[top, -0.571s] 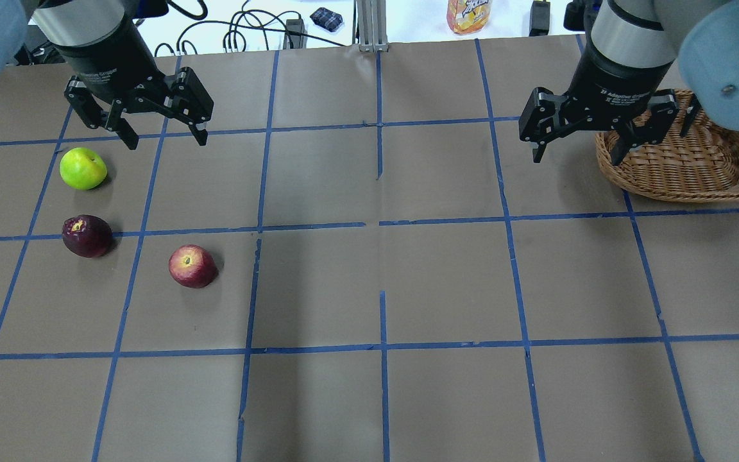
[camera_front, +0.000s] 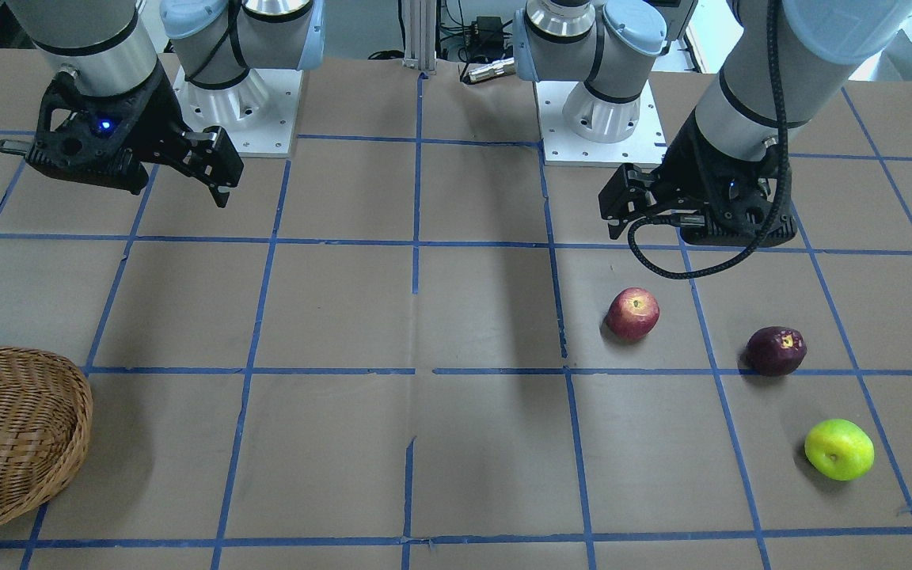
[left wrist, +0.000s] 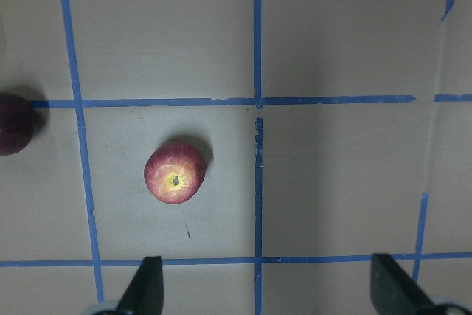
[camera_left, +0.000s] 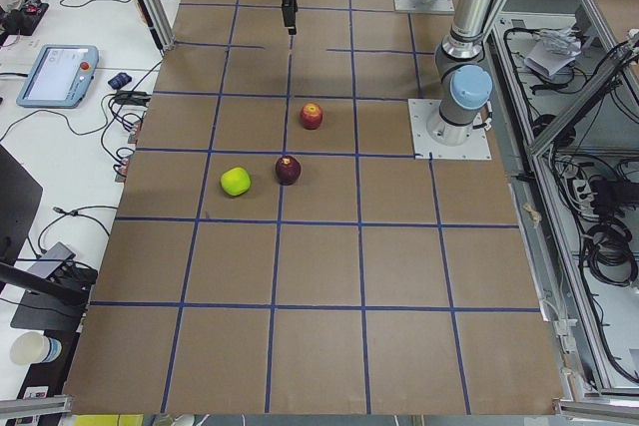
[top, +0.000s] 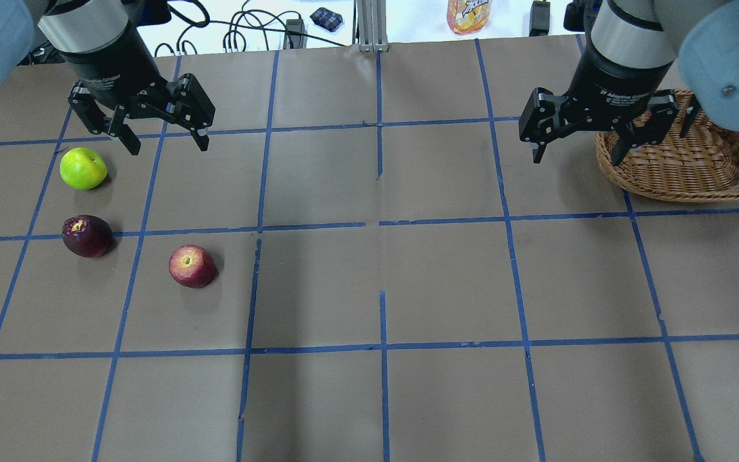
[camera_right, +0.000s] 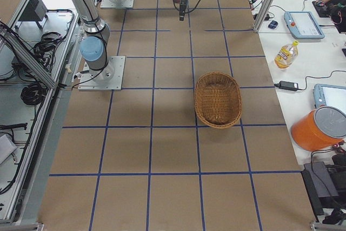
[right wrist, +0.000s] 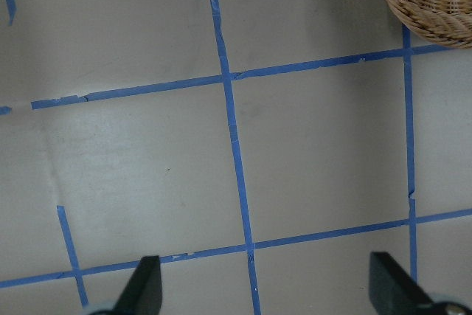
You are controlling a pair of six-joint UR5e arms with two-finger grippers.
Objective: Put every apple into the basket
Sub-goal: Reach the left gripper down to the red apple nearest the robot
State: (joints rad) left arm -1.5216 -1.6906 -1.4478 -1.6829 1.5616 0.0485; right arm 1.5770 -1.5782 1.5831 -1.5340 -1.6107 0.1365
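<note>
Three apples lie on the table's left part: a yellow-green apple (top: 83,168), a dark maroon apple (top: 87,235) and a red apple (top: 192,265). My left gripper (top: 167,146) is open and empty, hovering above the table near the red apple. Its wrist view shows the red apple (left wrist: 175,172) below, between the open fingers, and the maroon apple (left wrist: 13,123) at the left edge. The wicker basket (top: 690,160) sits at the far right and is empty (camera_right: 218,99). My right gripper (top: 576,157) is open and empty, hovering at the basket's left rim.
Brown paper with a blue tape grid covers the table (top: 382,289). A juice bottle (top: 469,14), cables and small devices lie beyond the far edge. The arm bases (camera_front: 598,111) stand at the robot's side.
My left gripper has moved slightly down, still open. The right gripper and the apples have not visibly moved.
</note>
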